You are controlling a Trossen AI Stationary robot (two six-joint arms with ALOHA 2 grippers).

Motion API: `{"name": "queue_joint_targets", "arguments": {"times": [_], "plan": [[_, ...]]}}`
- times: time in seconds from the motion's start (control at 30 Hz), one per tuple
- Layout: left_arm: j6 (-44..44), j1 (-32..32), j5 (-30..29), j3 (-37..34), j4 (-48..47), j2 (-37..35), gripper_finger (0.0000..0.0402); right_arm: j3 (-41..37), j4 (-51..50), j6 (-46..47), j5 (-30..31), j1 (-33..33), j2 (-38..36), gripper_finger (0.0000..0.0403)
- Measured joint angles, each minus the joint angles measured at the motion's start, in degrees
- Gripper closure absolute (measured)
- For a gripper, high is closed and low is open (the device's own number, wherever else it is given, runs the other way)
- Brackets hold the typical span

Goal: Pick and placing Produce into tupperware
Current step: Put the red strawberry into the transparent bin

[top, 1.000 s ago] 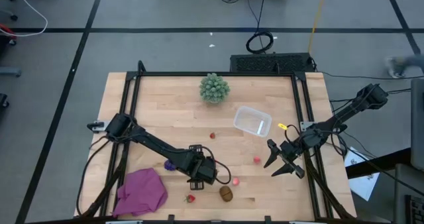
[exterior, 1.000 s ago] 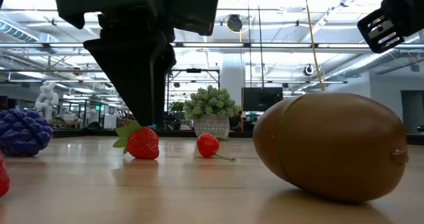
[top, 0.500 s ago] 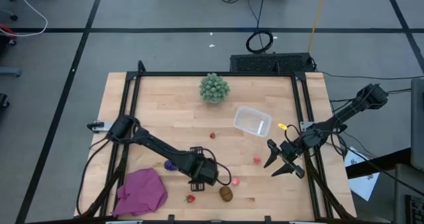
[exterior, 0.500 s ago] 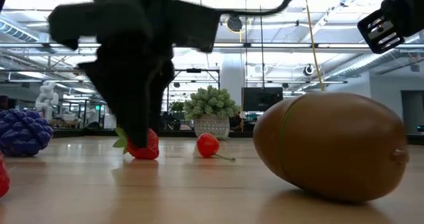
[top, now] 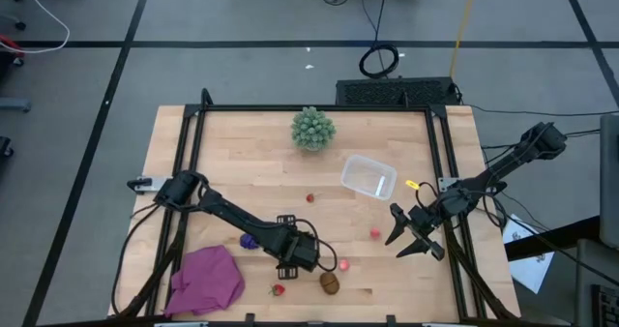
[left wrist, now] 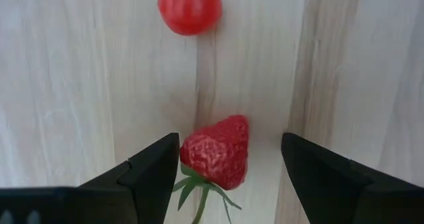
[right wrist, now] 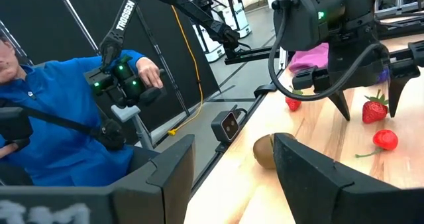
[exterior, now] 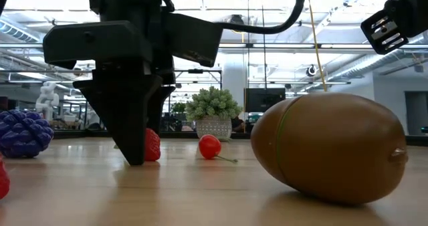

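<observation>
Left gripper point(left wrist: 228, 164) low over table's middle, fingers point(left wrist: 149, 174) spread and pointing down, arm stretched diagonally across; right gripper point(top: 411, 238) parked at right edge, fingers apart.

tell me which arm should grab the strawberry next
Left. The left gripper is already down at the table with open jaws on either side of the strawberry. The right gripper hangs open near the table's right edge, away from it.
</observation>
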Motion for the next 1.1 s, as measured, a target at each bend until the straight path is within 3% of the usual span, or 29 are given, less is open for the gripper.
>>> {"name": "queue_joint_targets", "arguments": {"times": [0.3, 0.77, 1.1], "plan": [[0.0, 0.2, 0.2, 0.0, 0.0, 0.0, 0.0136, 0.0, 0.0, -0.1, 0.0, 0.0, 0.0, 0.0211], [-0.4, 0.2, 0.6, -0.1, 0.3, 0.0, 0.0246, 0.0, 0.0, 0.0, 0.0, 0.0, 0.0, 0.0211], [-0.2, 1.2, -2.4, 3.6, -2.9, 0.3, 0.0246, 0.0, 1.0, -1.7, 1.4, 0.0, 0.0, 0.0211]]}}
